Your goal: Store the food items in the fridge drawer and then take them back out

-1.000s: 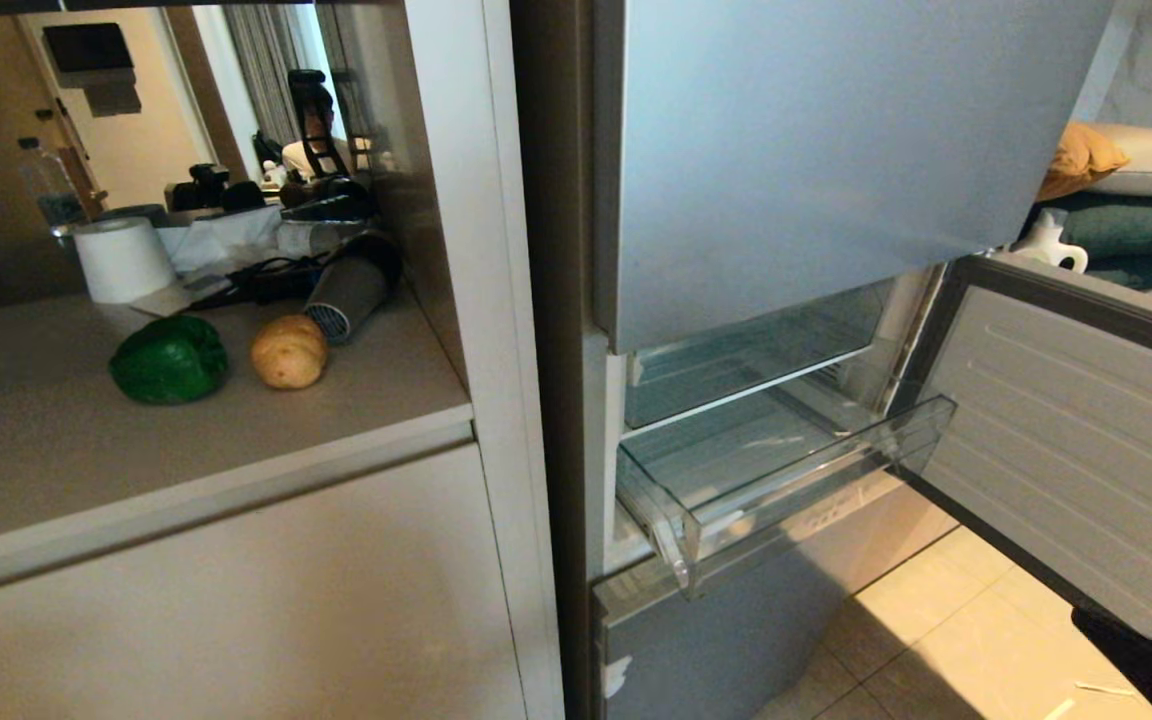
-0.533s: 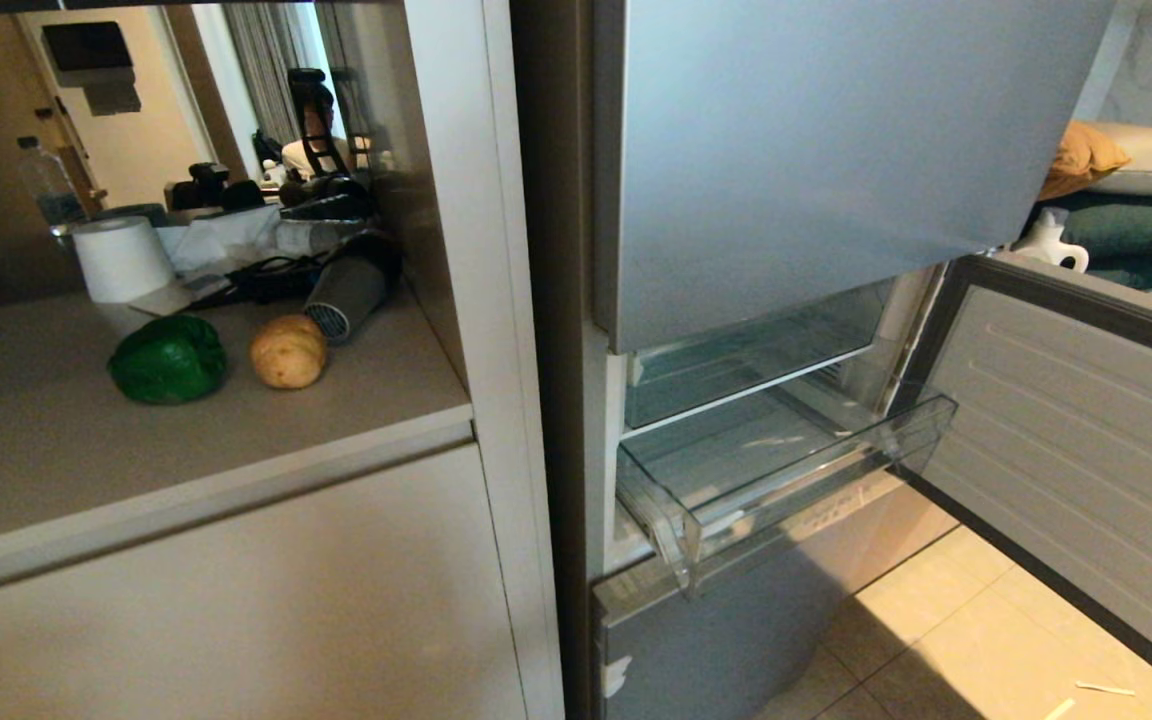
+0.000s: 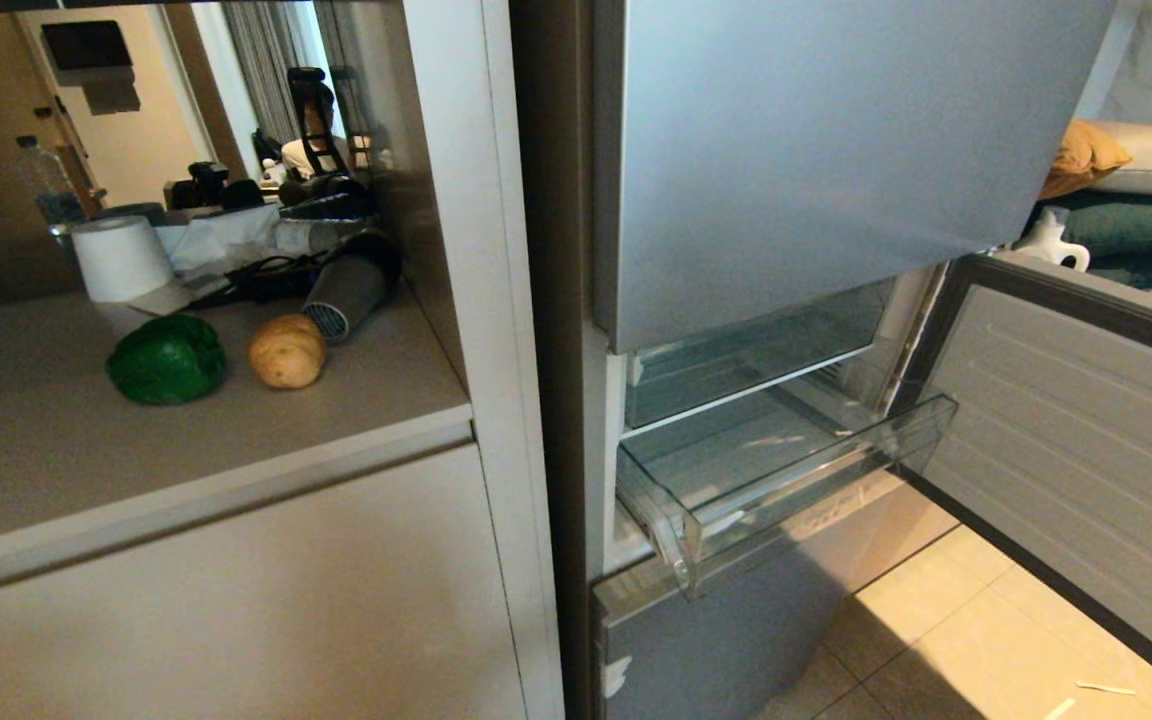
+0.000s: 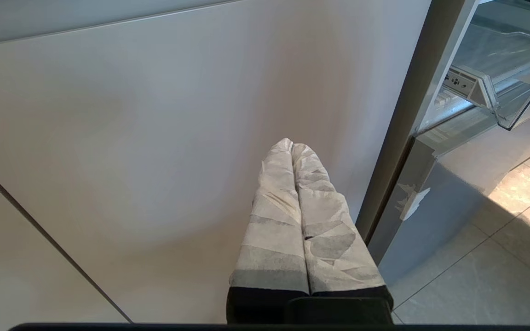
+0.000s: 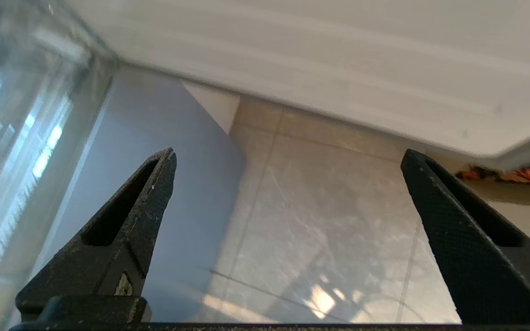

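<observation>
- On the counter left of the fridge, the green pepper and the tan potato sit side by side, just in front of the hair dryer.
- Pulled out below the closed upper door, the clear drawer is empty, its long axis running across the fridge and its front wall facing the room.
- Over the last second the right gripper, jaws wide and empty, has moved sideways along the open door, leaving only a dark tip at the head view's right edge; probably the start of the reach for the food.
- Left gripper is parked low by the cabinet, fingers pressed together, holding nothing.
</observation>
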{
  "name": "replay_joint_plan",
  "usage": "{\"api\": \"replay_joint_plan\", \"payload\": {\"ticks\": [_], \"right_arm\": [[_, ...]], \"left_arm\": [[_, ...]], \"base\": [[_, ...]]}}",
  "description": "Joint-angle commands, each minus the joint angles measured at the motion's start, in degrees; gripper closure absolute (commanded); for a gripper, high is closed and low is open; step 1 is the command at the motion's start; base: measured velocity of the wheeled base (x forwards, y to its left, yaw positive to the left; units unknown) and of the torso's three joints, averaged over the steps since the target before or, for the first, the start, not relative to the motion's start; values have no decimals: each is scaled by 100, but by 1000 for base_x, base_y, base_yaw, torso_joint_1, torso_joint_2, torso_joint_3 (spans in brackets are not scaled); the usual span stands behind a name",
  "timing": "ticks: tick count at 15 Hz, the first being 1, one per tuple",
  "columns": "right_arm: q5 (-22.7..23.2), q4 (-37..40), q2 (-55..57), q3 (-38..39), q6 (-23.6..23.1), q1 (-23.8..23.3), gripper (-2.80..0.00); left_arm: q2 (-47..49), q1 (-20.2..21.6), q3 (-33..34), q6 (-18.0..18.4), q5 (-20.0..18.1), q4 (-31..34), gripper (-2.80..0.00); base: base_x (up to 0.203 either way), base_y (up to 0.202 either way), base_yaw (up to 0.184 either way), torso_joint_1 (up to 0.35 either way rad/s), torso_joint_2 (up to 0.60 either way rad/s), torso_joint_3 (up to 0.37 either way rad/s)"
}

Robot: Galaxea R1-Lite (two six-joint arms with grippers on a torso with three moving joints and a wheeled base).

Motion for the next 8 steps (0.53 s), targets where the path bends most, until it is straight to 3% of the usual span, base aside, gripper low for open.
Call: {"api": "replay_joint_plan", "payload": {"ticks": [1, 8], "right_arm": [[103, -57, 306, -271, 6, -235, -280], [200, -188, 760, -875, -197, -549, -280]], "left_arm": [[1, -2, 0, 0, 1, 2, 0], [1, -2, 0, 0, 1, 2, 0]], "base": [[0, 0, 0, 0, 0, 0], [0, 0, 0, 0, 0, 0]]}}
